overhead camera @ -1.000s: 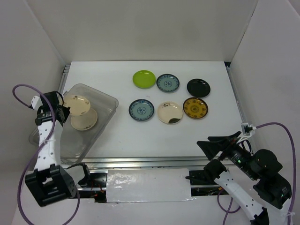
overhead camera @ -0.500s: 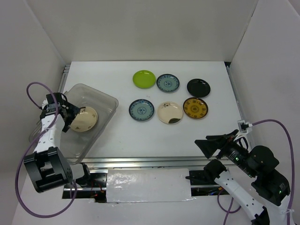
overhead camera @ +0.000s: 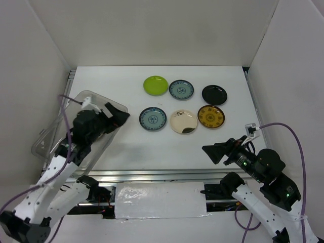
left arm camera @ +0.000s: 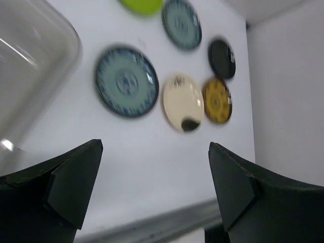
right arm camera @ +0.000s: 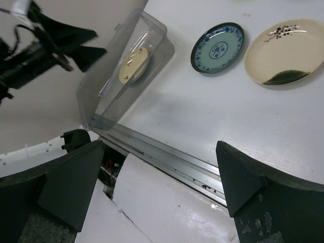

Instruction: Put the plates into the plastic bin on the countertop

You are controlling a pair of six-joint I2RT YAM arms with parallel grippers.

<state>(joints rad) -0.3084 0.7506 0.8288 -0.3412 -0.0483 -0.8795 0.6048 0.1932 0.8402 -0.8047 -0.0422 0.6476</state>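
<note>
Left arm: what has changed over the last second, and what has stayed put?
The left hand, open, swung from the left side of the plastic bin across it toward the table's plates, leaving a cream plate inside. The right hand eased slightly left, open. The six plates outside stayed put.

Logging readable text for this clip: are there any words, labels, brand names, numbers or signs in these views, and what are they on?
No legible text in any view.
Cream plate: brown brush marks, decoration only, no letters.
Near blue-white plate: ornament; the centre motif is too small to read as a character.
Gold-patterned plate: ornament only.
Plastic bin: no label visible.
</note>
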